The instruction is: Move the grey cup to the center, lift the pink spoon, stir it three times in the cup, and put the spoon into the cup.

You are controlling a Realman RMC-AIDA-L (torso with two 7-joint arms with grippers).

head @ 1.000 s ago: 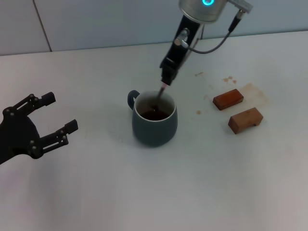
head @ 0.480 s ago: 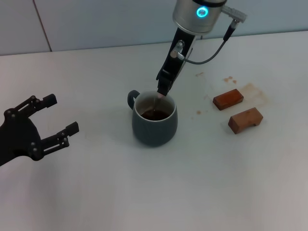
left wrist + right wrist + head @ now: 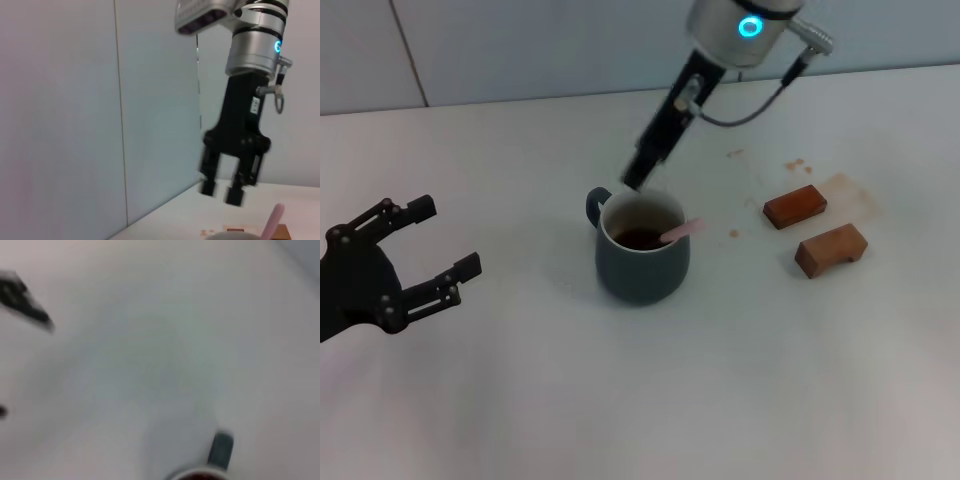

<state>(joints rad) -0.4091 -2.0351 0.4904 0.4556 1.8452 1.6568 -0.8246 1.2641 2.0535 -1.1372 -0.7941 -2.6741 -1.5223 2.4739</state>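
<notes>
Released since half a second ago, the spoon now leans in the cup at the centre of the head frame, pink handle over the right rim, bowl down in the dark liquid. Right gripper has shifted sideways, hanging just above the cup's upper-left rim near the handle; in the left wrist view its fingers look parted, though blurred. Left gripper sits at the left edge, fingers spread, well apart from the cup. Two blocks lie to the right on the table.
</notes>
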